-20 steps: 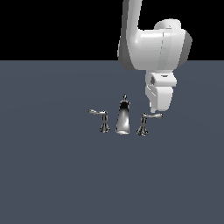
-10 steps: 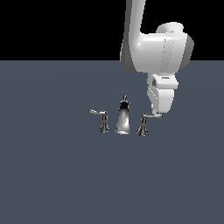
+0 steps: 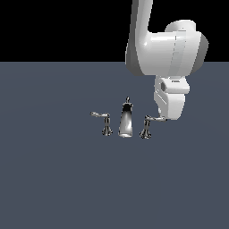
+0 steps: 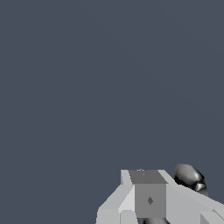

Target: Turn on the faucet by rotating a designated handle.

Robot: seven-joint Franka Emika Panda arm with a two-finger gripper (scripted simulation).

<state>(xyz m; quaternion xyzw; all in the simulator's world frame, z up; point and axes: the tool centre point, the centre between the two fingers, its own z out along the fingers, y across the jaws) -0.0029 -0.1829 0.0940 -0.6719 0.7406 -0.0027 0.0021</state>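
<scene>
The chrome faucet stands mid-floor in the exterior view, its tall tapered spout [image 3: 126,120] between two lever handles. The handle [image 3: 146,127] on the flared base is on the exterior view's right, with its lever reaching toward my gripper [image 3: 163,118]. My white hand hangs just right of it, its tips at the lever's end. The smaller handle [image 3: 105,123] is to the left of the spout. In the wrist view my grey fingers [image 4: 149,199] fill the lower edge and a chrome piece [image 4: 189,176] shows beside them. How wide the jaws stand is hidden.
A flat dark grey floor [image 3: 67,179] spreads all around the faucet. The white arm [image 3: 165,49] rises above the right-hand handle and leaves the exterior view at the top.
My hand has drifted slightly toward the exterior view's right and a little lower. The faucet's levers look unchanged.
</scene>
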